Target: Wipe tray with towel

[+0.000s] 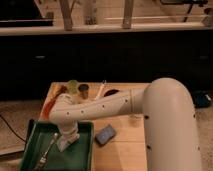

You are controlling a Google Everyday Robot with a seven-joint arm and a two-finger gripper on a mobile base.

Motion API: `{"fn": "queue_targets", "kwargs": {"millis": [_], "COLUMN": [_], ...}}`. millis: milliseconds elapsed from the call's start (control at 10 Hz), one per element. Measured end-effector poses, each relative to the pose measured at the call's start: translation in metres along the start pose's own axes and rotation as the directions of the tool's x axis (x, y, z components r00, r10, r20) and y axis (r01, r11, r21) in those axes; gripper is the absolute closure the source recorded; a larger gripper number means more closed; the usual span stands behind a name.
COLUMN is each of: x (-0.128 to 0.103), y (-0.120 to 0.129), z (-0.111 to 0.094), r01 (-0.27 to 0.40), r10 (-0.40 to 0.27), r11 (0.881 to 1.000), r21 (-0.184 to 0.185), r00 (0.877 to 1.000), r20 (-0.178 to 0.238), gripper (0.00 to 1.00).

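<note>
Towel (65, 145) under gripper (66, 141), green tray (85, 155)

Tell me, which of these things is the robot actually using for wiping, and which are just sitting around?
In use:
- green tray
- pale towel, held in the gripper
- gripper, shut on the towel

Just lying about:
- utensil in the tray
- blue-grey pad on the table
- cup, greenish thing and white stick at the table's far edge

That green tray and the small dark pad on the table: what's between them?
Only the tray rim and bare table before the pad, camera view. The claw is inside the tray.
</note>
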Motion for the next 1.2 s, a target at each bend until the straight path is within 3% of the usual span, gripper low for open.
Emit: {"fn": "queue_targets", "kwargs": {"millis": [1200], "x": [-0.0055], "y": [-0.0061], "z": [0.006], "r01": [0.132], "r10": [-0.131], "r11": [0.991], "r21": [-0.007], "r00": [0.991], "r20": [0.013], "gripper": [0.98]}}
